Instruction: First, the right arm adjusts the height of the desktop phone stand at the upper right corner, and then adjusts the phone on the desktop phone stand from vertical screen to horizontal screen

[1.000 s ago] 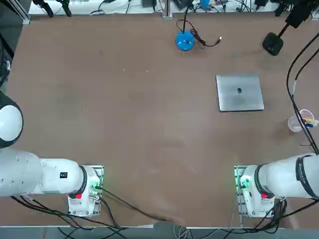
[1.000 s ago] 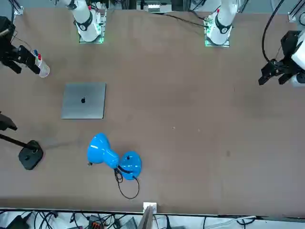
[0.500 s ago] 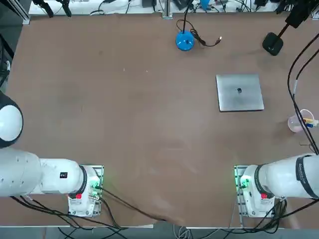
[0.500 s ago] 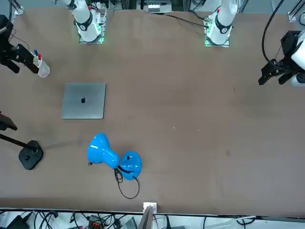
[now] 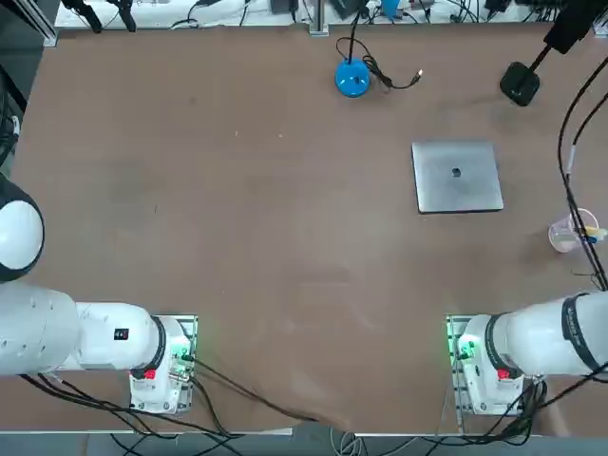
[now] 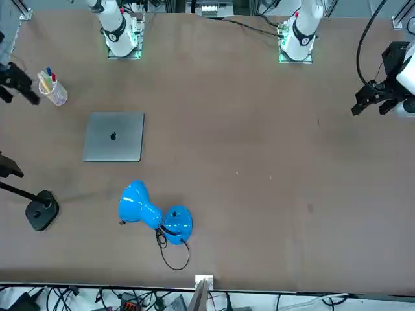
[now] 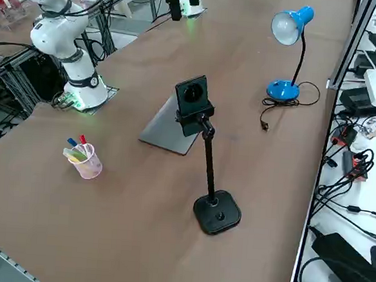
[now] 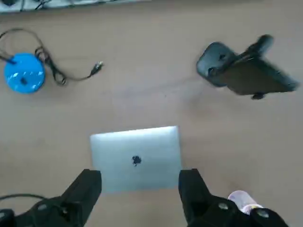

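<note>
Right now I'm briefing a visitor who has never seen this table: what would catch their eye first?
Probably the bright blue desk lamp at the far edge, then the phone upright on the desktop phone stand at the right corner. The right gripper hangs open above the closed silver laptop.

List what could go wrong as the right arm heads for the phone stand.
1. The desktop phone stand is a thin pole on a small base with the phone clipped on top; a sideways push may tip it.
2. The laptop lies between the open right tool and the stand; a low approach could clip it.
</note>
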Available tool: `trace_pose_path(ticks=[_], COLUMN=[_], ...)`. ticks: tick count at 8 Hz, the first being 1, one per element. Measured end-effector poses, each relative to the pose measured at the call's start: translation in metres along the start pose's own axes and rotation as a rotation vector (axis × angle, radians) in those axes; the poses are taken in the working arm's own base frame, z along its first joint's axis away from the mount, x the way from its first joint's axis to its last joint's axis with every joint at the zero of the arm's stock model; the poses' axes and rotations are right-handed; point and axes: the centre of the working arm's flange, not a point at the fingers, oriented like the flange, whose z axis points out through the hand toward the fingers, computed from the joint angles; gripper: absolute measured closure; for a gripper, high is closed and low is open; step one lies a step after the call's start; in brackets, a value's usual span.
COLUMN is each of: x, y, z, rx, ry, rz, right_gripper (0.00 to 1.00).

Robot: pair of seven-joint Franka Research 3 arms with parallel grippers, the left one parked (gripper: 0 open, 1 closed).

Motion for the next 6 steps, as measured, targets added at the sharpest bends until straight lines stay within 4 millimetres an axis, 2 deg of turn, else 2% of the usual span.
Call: trace_pose_path(ticks=[3, 4, 6], x=[0.047, 0.061, 0.090], y=[0.079, 0.099, 0.111], z=[0.001, 0.005, 0.020], rx=[-0.072, -0.092, -0.112], ry=[0.045, 0.058, 0.084], rz=[0.153, 0.187, 0.211], right_gripper=[0.00, 0.00, 0.02])
